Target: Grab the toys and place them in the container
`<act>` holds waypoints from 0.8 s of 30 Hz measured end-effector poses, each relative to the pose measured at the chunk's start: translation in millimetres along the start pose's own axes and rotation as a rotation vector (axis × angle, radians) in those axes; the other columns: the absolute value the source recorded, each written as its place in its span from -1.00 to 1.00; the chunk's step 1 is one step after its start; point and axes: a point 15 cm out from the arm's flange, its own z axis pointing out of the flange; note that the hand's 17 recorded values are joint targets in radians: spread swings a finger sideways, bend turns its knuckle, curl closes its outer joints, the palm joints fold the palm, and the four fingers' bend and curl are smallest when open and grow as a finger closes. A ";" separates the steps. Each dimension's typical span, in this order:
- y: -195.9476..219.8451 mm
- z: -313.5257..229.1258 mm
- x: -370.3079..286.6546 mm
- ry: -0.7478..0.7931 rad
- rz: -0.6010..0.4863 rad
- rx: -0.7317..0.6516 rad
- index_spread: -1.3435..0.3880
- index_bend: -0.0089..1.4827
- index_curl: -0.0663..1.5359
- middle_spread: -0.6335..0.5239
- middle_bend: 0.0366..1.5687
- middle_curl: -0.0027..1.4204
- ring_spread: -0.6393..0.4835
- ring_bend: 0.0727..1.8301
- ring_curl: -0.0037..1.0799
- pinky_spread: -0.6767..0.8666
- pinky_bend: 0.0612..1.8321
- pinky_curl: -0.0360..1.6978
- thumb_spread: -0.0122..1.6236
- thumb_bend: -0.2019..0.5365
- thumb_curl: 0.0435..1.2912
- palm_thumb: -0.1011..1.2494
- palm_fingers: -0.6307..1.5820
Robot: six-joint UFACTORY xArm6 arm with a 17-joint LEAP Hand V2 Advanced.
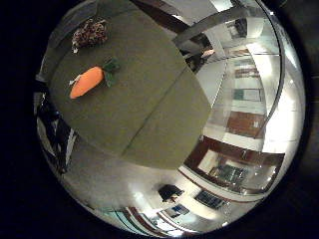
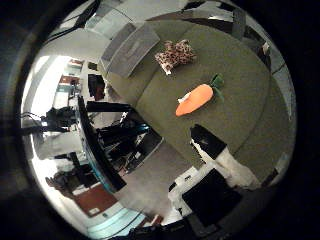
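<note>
Hovering high over the olive surface (image 1: 149, 99), hand (image 2: 220, 160) open and empty; next, descend onto the orange plush carrot (image 2: 196, 100) beside the leopard-print soft toy (image 2: 175, 54).

No lettering, label, number or sign can be read in either palm view. The orange plush carrot with green leaves (image 2: 195, 100) carries no legible print, and the small white tag at its tip is blank as far as can be seen. The leopard-spotted soft toy (image 2: 174, 54) shows only its pattern. The olive-green cloth tabletop (image 1: 144, 94) is plain, and the pale grey rectangular container (image 2: 129, 49) beside it bears no marking that can be made out
</note>
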 end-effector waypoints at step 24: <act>-22.7 128.0 -48.8 -0.016 -0.109 0.022 0.03 -0.76 -0.56 0.03 -0.79 -0.54 0.25 -0.73 -0.50 0.24 -0.44 -0.84 0.23 -0.51 -0.32 0.43 -0.30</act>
